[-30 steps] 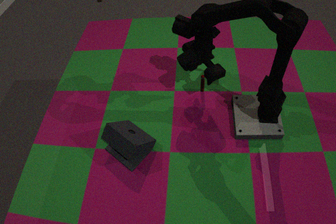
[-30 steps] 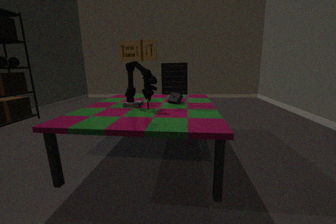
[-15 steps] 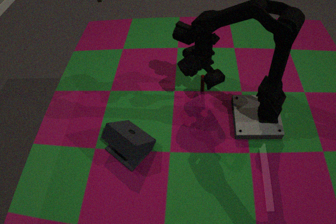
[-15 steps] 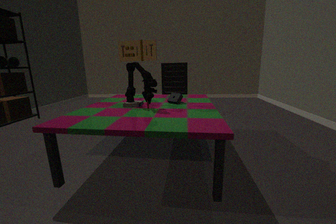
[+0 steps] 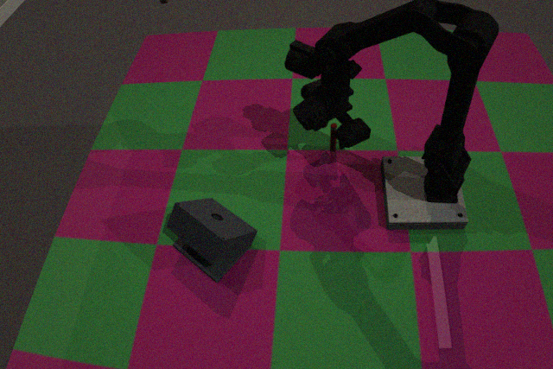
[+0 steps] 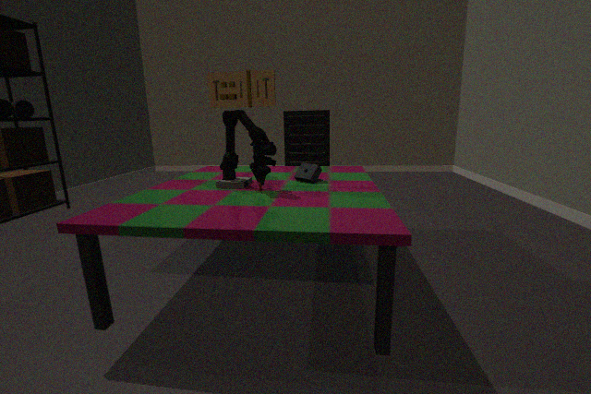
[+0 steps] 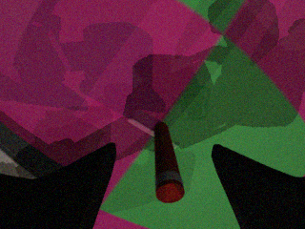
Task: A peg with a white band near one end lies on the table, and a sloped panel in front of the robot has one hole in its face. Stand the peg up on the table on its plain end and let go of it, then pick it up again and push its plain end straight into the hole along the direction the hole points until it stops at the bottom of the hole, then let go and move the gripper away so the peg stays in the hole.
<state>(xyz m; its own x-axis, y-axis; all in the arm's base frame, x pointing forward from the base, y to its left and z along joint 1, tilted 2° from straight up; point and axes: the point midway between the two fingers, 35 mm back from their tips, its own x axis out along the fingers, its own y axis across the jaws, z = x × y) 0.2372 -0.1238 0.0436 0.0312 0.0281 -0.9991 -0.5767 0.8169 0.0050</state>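
A dark red peg [image 5: 333, 137] [image 7: 168, 159] stands upright on the checkered table [image 5: 134, 311] [image 6: 295, 222], with a paler band just under its top end. My gripper [image 5: 333, 130] [image 7: 164, 149] [image 6: 260, 181] points down over it, one finger on each side of the peg. The fingers stand apart, and the wrist view shows a gap between each finger and the peg. The dark sloped panel [image 5: 209, 228] [image 6: 307, 172] sits at the front left of the table, with its one round hole [image 5: 216, 216] in the top face; nothing is in the hole.
The arm's grey base plate [image 5: 415, 213] is bolted to the table right of the peg. A pale flat strip [image 5: 440, 297] lies in front of the base. A shelf unit [image 6: 23, 117] and a dark cabinet [image 6: 306, 137] stand off the table.
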